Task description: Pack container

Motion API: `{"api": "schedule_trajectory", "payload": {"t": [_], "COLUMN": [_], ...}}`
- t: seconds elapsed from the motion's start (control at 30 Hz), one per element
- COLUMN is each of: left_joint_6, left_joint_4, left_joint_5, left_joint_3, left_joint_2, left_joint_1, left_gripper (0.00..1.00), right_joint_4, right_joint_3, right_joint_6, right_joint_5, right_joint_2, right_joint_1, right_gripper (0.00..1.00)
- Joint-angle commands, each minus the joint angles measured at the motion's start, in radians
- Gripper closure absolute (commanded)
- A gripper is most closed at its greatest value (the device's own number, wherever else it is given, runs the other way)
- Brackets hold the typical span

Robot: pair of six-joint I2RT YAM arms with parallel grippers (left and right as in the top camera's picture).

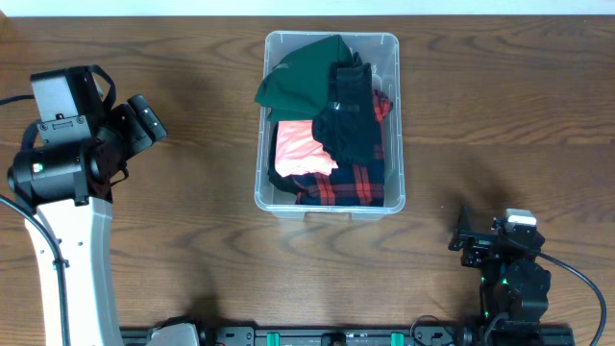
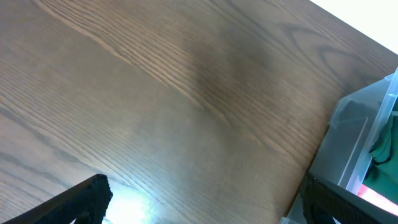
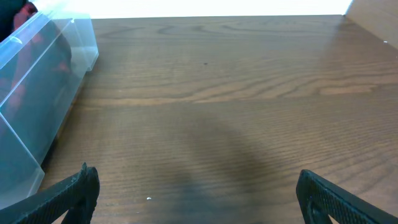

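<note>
Container (image 1: pixel 263 154) sits top centre of the overhead frame on the tabletop (image 1: pixel 500 115), already stuffed. Green garment (image 1: pixel 303 77) is at the top end, black garment (image 1: pixel 351 120) lies over red plaid (image 1: pixel 336 183), and a pink piece (image 1: pixel 300 146) sits at left. Left hand (image 1: pixel 146 119) is mid-left and right hand (image 1: pixel 469 235) lower right. Both are spread wide, holding nothing, well apart from the container. Risk: green fabric laps the upper-left rim. A sloppy tuck could drag it out or shove the container sideways.

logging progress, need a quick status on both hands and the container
Left hand open, empty, left of container. Right hand open, empty, right of it. Container full of clothes, green garment over its rim. Nothing blocking.
</note>
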Motion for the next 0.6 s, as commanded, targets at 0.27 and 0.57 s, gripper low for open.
{"api": "schedule_trajectory", "payload": {"t": [0.27,0.57], "left_joint_6": [-0.005,-0.005], "left_joint_4": [0.000,0.000], "left_joint_5": [-0.005,-0.006], "left_joint_3": [-0.004,-0.008], "left_joint_2": [0.004,-0.046], "left_joint_1": [0.005,-0.011], "left_gripper": [0.02,0.02], "right_joint_4": [0.002,0.002], "right_joint_3": [-0.005,-0.005], "right_joint_6": [0.013,0.013], "right_joint_5": [-0.008,-0.008], "right_joint_2": [-0.011,-0.011], "right_joint_1": [-0.008,-0.008], "right_gripper": [0.01,0.01]}}
